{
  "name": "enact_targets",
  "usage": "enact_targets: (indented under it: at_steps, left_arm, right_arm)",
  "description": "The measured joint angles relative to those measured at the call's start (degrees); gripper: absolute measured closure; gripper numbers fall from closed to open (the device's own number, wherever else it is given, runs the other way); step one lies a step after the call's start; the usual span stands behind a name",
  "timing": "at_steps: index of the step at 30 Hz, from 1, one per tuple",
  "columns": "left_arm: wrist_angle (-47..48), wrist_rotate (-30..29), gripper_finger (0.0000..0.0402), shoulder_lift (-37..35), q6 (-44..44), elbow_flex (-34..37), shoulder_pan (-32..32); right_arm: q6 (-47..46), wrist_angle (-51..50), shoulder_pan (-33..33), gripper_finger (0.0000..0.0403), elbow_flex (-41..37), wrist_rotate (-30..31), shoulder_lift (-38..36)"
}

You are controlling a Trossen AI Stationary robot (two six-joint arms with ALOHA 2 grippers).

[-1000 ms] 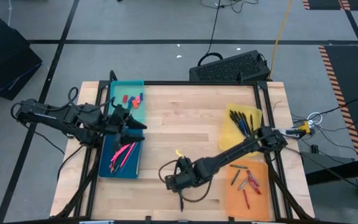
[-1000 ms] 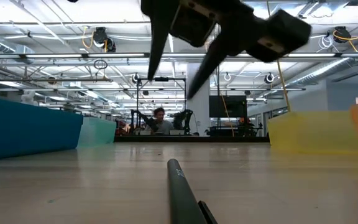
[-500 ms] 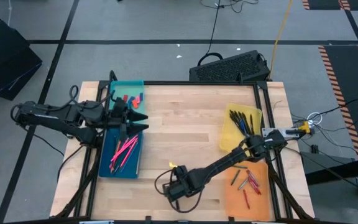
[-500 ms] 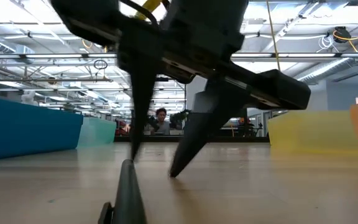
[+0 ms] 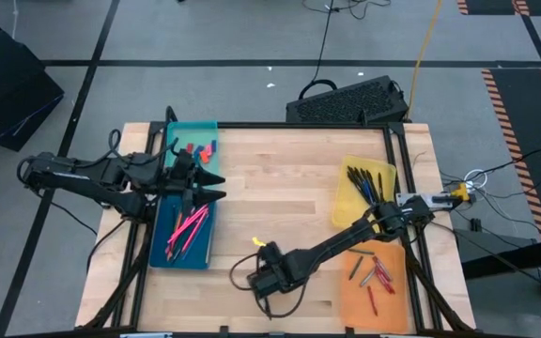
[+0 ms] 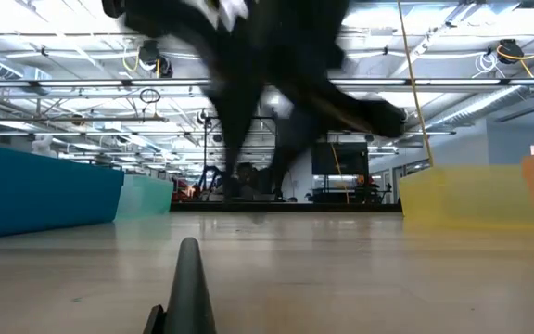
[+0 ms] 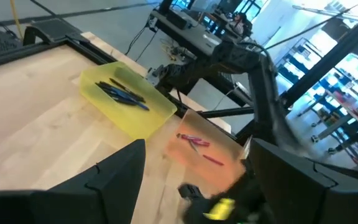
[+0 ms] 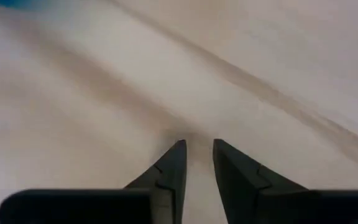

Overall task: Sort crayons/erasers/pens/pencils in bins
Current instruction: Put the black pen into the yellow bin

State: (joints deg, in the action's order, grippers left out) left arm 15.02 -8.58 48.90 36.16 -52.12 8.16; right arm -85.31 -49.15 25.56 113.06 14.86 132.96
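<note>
A dark pen lies on the bare wood at the near edge, pointing away from the low camera. Just behind it, my right gripper points down at the wood. A narrow gap shows between its fingertips, with nothing in it. My left gripper hangs open, holding nothing, by the right rims of the teal bin and the dark blue bin. The teal bin holds erasers and the dark blue bin holds pink pencils. The yellow bin holds dark pens, and the orange bin holds crayons.
A black keyboard-like object sits beyond the table's far edge. Black frame rails run along the table's left and right sides. Bare wood lies between the left-hand bins and the right-hand bins.
My right gripper has come down from well above the table until its fingertips are just above the wood, near the front edge; it is still moving and shows blurred in the low view. The pen has slid a little toward the table's left and lies still since.
</note>
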Motion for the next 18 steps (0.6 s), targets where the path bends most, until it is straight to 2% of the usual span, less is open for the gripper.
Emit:
enact_targets:
  at_steps: [4, 7, 9, 14, 18]
  left_arm:
    - [0.2, 0.0, 0.0110, 0.0, -2.3, 0.0, 0.0]
    - [0.4, 0.0, 0.0110, 0.0, -3.2, 0.0, 0.0]
    - [0.4, -0.1, 0.0110, -0.1, -3.1, 0.0, 0.0]
    - [0.7, -0.1, 0.0110, -0.1, -3.0, 0.0, 0.0]
    - [1.1, -0.2, 0.0110, -0.1, -1.7, 0.0, 0.0]
  right_arm:
    - [17.1, 7.9, -0.1, 0.0341, 6.8, 3.5, -0.4]
    - [31.8, 12.6, -0.8, 0.0357, 8.4, 2.8, 0.2]
    - [40.5, 13.3, -1.3, 0.0364, 8.4, 1.1, 0.4]
    - [58.4, 15.0, -0.8, 0.0370, 7.7, -8.1, 0.7]
    - [63.5, 19.2, -0.2, 0.0370, 2.7, -12.4, 1.4]
